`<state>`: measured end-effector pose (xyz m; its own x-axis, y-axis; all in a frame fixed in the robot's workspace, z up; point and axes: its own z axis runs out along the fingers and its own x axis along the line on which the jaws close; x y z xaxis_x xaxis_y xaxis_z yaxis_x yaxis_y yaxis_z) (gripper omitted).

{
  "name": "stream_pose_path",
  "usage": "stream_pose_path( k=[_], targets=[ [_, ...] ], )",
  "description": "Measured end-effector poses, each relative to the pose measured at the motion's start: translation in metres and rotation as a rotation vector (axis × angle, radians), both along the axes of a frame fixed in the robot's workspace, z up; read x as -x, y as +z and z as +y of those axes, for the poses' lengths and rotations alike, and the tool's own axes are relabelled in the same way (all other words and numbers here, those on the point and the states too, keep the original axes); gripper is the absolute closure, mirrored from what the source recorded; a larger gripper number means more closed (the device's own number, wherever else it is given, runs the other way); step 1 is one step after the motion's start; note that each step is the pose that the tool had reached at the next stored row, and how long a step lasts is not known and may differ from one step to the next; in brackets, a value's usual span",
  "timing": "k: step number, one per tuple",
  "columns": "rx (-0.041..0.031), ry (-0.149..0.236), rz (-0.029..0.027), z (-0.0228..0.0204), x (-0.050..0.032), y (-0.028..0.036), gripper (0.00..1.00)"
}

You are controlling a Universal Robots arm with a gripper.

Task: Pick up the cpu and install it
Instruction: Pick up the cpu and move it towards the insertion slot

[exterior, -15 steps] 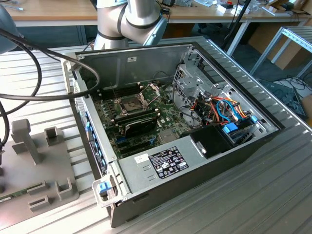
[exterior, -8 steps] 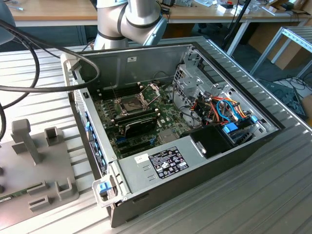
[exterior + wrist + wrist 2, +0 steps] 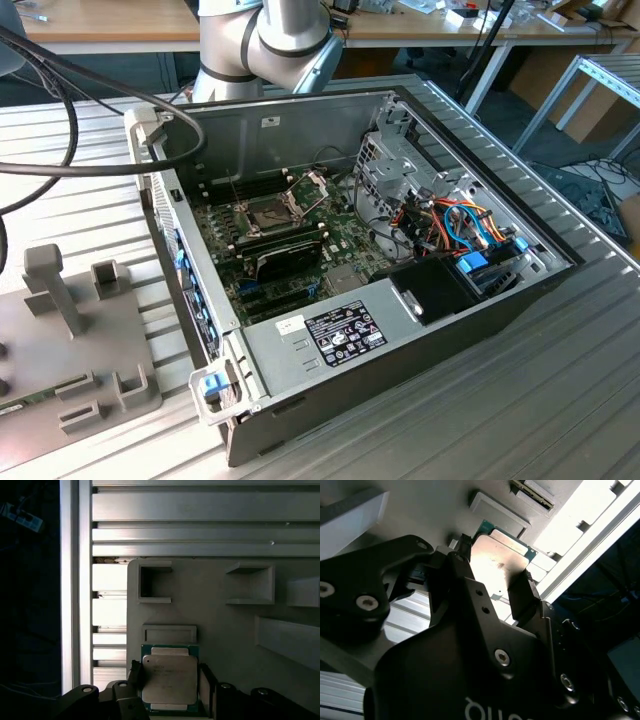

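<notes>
The black hand [image 3: 171, 676] is opening around the small square silver-topped cpu [image 3: 169, 682] at opposite edges, opened just chip-wide, as it is lying flat on the grey fixture plate [image 3: 225, 625] near an edge of the slatted aluminium table [image 3: 200, 510].

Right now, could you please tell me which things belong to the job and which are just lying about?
Job: cpu, gripper, tray, socket.
Lying about: black module, power supply, cables.
</notes>
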<state>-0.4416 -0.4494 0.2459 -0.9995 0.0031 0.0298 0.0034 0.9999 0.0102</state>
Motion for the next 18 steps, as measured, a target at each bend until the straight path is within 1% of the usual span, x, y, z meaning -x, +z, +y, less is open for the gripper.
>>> stream_pose_path(
  k=[3,6,8,13,15,18],
  targets=[
    [0.0000,0.000,0.0000,0.0000,0.0000,0.0001,0.45],
    [0.0001,0.000,0.0001,0.0000,0.0000,0.0027,0.45],
    [0.0001,0.000,0.0001,0.0000,0.0000,0.0057,0.45],
    [0.0000,0.000,0.0000,0.0000,0.0000,0.0152,0.45],
    [0.0001,0.000,0.0000,0.0000,0.0000,0.0199,0.45],
    [0.0000,0.000,0.0000,0.0000,0.0000,0.0296,0.45]
  ],
)
